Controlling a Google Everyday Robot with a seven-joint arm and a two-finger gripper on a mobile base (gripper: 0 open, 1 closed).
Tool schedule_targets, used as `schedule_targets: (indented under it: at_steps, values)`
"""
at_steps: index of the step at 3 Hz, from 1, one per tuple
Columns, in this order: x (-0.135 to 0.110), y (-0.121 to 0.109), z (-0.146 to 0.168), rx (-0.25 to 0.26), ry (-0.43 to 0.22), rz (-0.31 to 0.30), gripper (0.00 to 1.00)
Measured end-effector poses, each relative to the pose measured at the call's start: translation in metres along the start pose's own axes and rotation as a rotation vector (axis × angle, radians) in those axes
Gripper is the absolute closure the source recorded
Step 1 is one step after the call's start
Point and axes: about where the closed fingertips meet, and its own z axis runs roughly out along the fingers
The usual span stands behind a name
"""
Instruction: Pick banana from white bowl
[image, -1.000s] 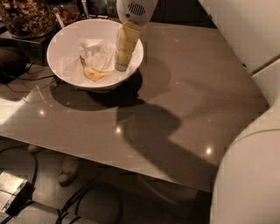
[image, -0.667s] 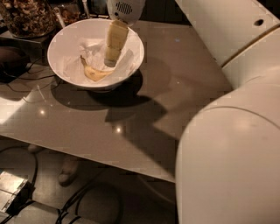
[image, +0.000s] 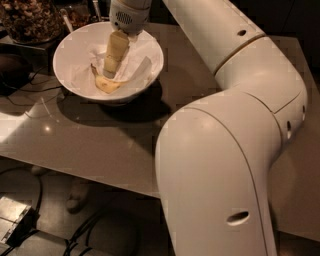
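The white bowl (image: 70, 47) stands at the far left of the grey table. The small yellow banana (image: 106, 84) lies in the bottom of it, stem tip to the left, on crumpled white paper (image: 142, 67). My gripper (image: 110, 71) reaches down towards the bowl from above, its pale-yellow pads over the banana's middle, still well above it. The large white arm (image: 235, 130) fills the right half of the view and hides much of the table.
A dark container of brown nut-like bits (image: 30, 20) stands behind the bowl at the top left. A dark rounded object (image: 11, 70) sits left of the bowl. The table's near edge (image: 75, 172) runs above cables and a box on the floor (image: 15, 222).
The gripper has moved left and lower, down towards the banana. The arm has swung further into view and covers more of the table.
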Motion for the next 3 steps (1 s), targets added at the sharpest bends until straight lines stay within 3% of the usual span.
schedule_targets:
  at_steps: [2,3]
  values:
    - [-0.003,0.001,0.036,-0.07,0.014,0.058,0.3]
    - [-0.004,-0.001,0.05,-0.09,0.023,0.072,0.33]
